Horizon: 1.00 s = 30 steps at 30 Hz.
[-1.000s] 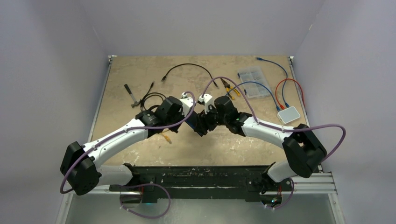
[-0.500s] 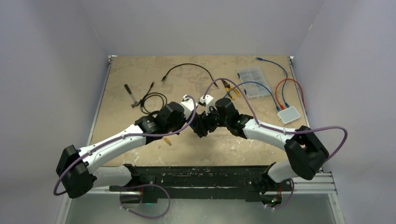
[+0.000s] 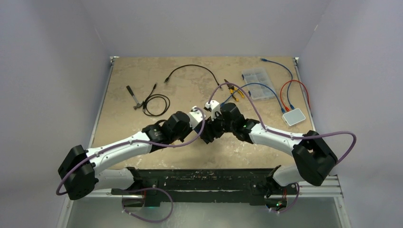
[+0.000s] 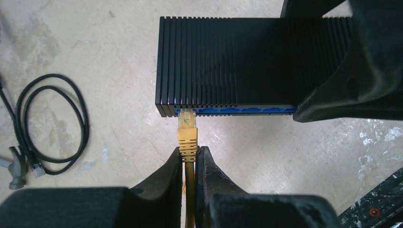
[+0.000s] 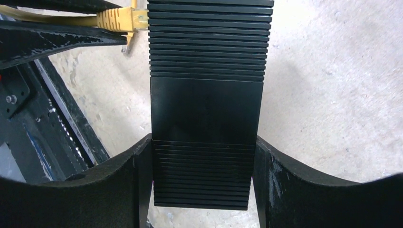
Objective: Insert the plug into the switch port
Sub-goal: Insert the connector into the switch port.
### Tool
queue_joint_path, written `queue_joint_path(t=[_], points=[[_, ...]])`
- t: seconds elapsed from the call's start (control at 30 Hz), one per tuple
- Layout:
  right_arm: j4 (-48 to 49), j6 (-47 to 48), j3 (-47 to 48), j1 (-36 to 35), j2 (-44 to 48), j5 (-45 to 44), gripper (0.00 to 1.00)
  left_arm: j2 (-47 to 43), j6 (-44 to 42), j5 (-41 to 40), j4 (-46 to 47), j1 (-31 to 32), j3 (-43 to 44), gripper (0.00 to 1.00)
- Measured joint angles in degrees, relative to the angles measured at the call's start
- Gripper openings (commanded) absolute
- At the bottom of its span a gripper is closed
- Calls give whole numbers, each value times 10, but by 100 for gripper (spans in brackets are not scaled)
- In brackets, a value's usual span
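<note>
Right gripper (image 5: 203,152) was clamped across the black switch (image 5: 206,104), one finger on each long side, apparently to brace it against the push. Left gripper (image 4: 189,161) pinched the yellow cable (image 4: 189,194) just behind the plug (image 4: 187,129), so the plug stood free ahead of the fingertips, in line with the port row (image 4: 237,110). Plug tip sat at the endmost port. Could not tell if seated.

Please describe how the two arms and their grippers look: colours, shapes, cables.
The left arm and the right arm both have white links and bulky black joints. A purple cable loops loosely along each. The left gripper and the right gripper are thick and matte black, with curved inner edges. I see no markings.
</note>
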<state>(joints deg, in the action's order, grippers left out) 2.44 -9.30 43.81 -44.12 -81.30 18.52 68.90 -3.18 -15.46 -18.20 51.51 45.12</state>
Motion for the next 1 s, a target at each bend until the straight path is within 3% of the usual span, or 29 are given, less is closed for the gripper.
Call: queue_joint_path(t=[0.23, 0.57, 1.0], points=[[-7, -1, -12, 0, 9, 0, 0, -26, -5, 2, 87, 10, -66, 2], [-11, -8, -12, -13, 20, -21, 0, -44, 16, 1, 144, 10, -83, 28], [-5, -12, -6, -24, 27, -28, 0, -83, 110, 7, 59, 13, -46, 41]])
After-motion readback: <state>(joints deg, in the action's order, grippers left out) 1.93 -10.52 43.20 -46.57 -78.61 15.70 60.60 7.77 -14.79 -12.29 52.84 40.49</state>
